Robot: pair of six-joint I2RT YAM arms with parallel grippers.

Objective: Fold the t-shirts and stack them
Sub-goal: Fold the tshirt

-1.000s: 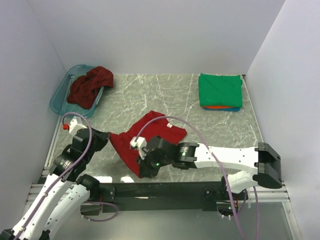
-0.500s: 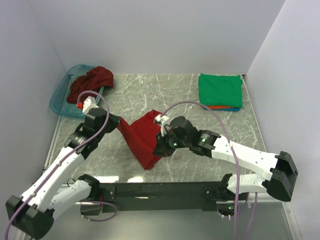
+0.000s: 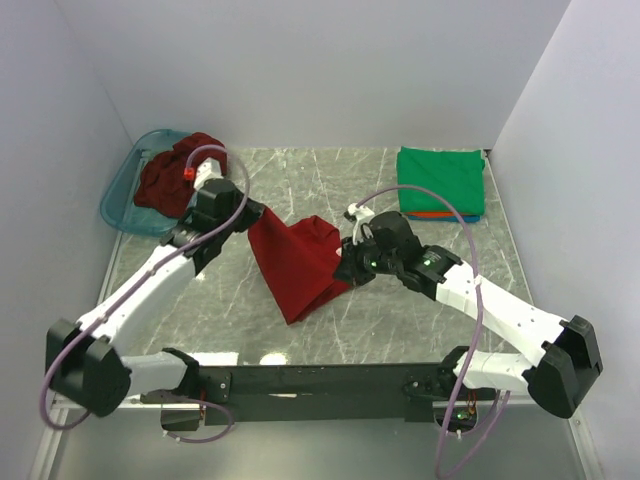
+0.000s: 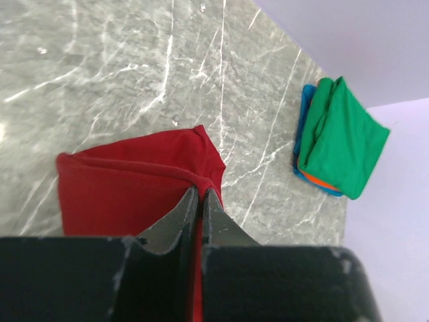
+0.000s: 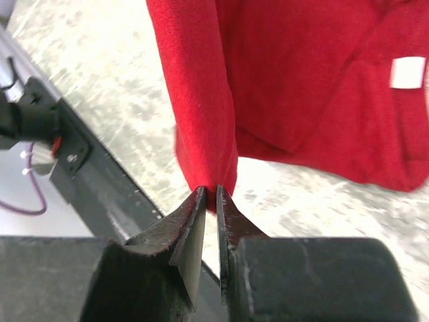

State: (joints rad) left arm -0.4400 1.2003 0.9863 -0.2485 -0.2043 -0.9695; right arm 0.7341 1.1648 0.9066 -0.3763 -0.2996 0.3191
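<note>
Grippers (image 4: 199, 191) (image 5: 210, 190) tight on red t-shirt (image 3: 300, 265)

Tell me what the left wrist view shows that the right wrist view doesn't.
Only the left wrist: the green t-shirt folded over an orange t-shirt and a blue t-shirt by the wall. Only the right wrist: a white label on the cloth, the black base rail and a purple cable. Both: the red t-shirt over the marble table, with the left pincer and right pincer each shut on a fold of it.
</note>
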